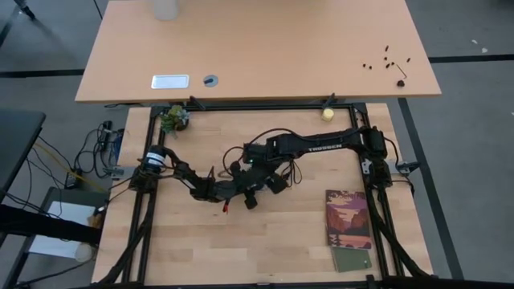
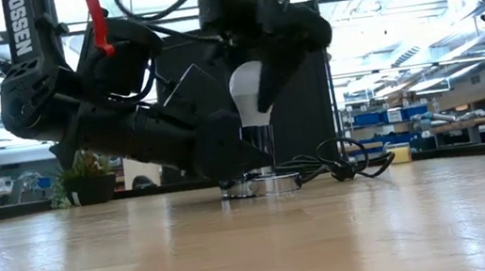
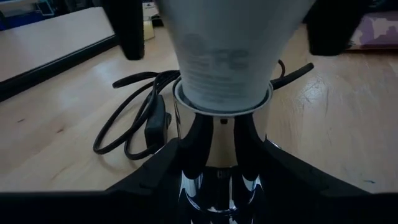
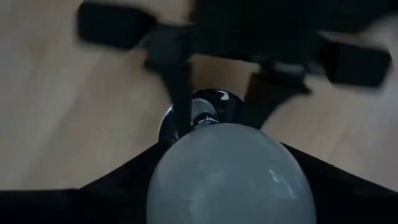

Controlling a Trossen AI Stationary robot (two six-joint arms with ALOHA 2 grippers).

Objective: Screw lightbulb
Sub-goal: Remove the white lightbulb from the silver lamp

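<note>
White lightbulb (image 2: 249, 87) stands upright in the socket (image 2: 262, 184), visible in low view but hidden in high view. Right end effector (image 2: 254, 82) grasps the one lightbulb; left end effector (image 3: 219, 163) clamps the one socket.

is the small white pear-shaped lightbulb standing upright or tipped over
Upright. The small white pear-shaped lightbulb stands base-down over the round silver socket, held by the right gripper; the left gripper clamps the socket.

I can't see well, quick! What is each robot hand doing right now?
Left hand: closed on the silver socket, steadying it on the table.
Right hand: closed on the white lightbulb, holding it upright in the socket.
</note>
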